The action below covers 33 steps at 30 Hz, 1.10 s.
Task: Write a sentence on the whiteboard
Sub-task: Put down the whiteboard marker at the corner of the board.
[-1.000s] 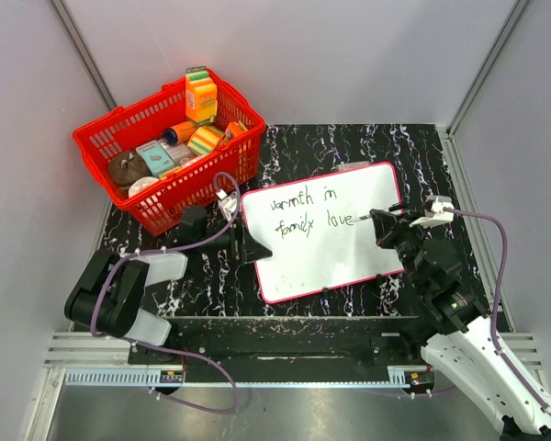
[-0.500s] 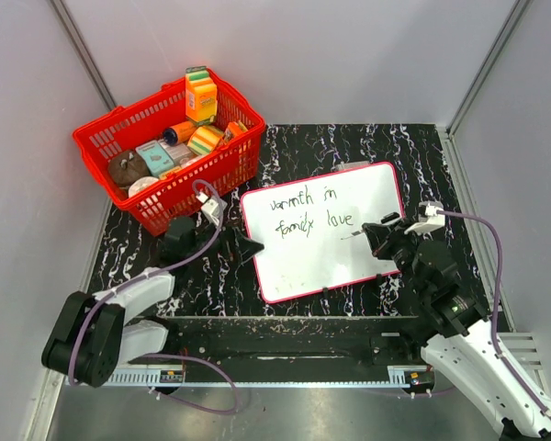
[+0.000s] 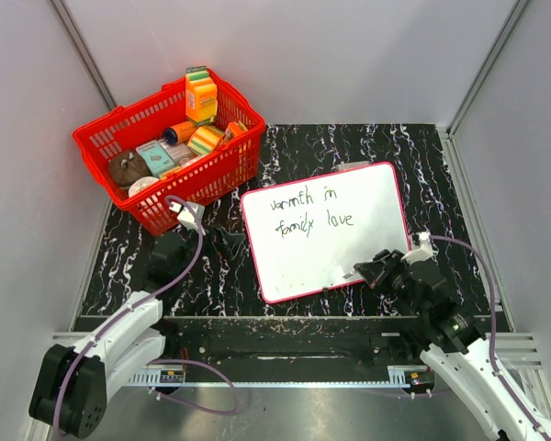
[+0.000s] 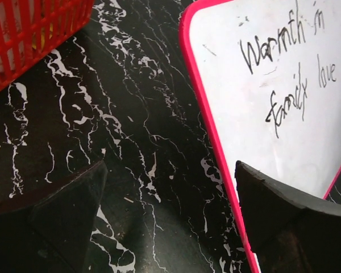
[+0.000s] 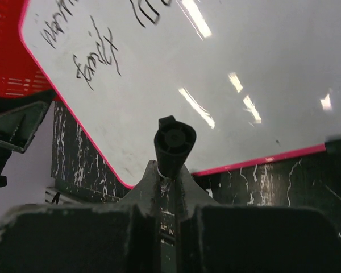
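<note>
Top external view: the left gripper [image 3: 226,241] stands wide open just off the left edge of the whiteboard [image 3: 349,243], grasping nothing. In the left wrist view its two fingers [image 4: 62,222] are spread far apart over bare counter [image 4: 131,114], the right one overlapping the whiteboard's pink frame; I cannot tell whether it touches.

The right gripper [image 3: 375,272] is clenched on a black marker [image 3: 358,273] at the whiteboard's near edge. In the right wrist view the marker [image 5: 173,142] sits squeezed between the fingers [image 5: 74,233], its end pointing at the whiteboard's near frame. Whether the tip touches the whiteboard cannot be told.

The whiteboard lies flat on the black, white-veined counter, turned slightly askew. Handwriting [image 3: 303,211] in two lines fills its upper left part: "warmth in" above "family love". The rest of its surface is blank.

A red basket [image 3: 197,188] full of small packages sits beyond the whiteboard's far left corner. Pale grey walls [image 3: 349,55] enclose the counter, and a metal rail [image 3: 275,377] runs along the edge nearest the arms.
</note>
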Each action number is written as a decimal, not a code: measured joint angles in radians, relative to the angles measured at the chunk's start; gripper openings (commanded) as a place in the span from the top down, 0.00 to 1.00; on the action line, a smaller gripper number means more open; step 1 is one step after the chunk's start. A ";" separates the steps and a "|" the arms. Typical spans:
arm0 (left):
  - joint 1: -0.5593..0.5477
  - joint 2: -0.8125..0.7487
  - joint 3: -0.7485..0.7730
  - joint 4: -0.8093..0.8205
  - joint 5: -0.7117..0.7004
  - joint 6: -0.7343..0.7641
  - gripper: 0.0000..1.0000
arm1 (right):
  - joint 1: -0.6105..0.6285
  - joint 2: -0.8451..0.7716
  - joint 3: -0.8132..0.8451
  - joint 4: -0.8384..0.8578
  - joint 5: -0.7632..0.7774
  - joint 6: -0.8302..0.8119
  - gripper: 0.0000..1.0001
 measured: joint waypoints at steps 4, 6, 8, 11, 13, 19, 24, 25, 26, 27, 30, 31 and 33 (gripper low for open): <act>0.000 0.006 -0.001 -0.014 -0.027 0.003 0.01 | 0.000 -0.048 -0.061 -0.087 -0.062 0.095 1.00; 0.000 0.011 -0.001 -0.017 -0.033 0.003 0.01 | 0.000 -0.066 -0.085 -0.119 -0.092 0.133 0.99; 0.000 0.014 -0.002 -0.018 -0.037 0.003 0.01 | 0.000 -0.072 -0.101 -0.145 -0.115 0.158 0.99; 0.000 0.015 -0.003 -0.021 -0.041 0.003 0.01 | 0.000 -0.071 -0.121 -0.184 -0.145 0.186 0.97; 0.000 0.015 -0.003 -0.022 -0.047 0.003 0.01 | 0.000 -0.066 -0.134 -0.196 -0.162 0.200 0.94; 0.000 0.015 -0.003 -0.024 -0.055 0.003 0.01 | 0.000 -0.035 -0.181 -0.211 -0.191 0.239 0.78; 0.000 0.015 -0.003 -0.024 -0.055 0.003 0.01 | 0.000 -0.034 -0.187 -0.222 -0.187 0.263 0.46; 0.000 0.015 -0.003 -0.024 -0.055 0.003 0.01 | 0.000 -0.034 -0.187 -0.222 -0.183 0.270 0.43; 0.000 0.015 -0.003 -0.024 -0.055 0.003 0.01 | 0.000 -0.034 -0.187 -0.222 -0.180 0.269 0.39; 0.000 0.015 -0.003 -0.024 -0.055 0.004 0.01 | 0.000 -0.034 -0.187 -0.222 -0.179 0.269 0.35; 0.000 0.015 -0.003 -0.024 -0.055 0.004 0.01 | 0.000 -0.034 -0.187 -0.222 -0.172 0.271 0.28; 0.000 0.015 -0.003 -0.024 -0.055 0.004 0.01 | 0.000 -0.034 -0.187 -0.222 -0.171 0.270 0.24; 0.000 0.016 -0.003 -0.024 -0.054 0.005 0.01 | 0.000 -0.034 -0.185 -0.222 -0.166 0.268 0.16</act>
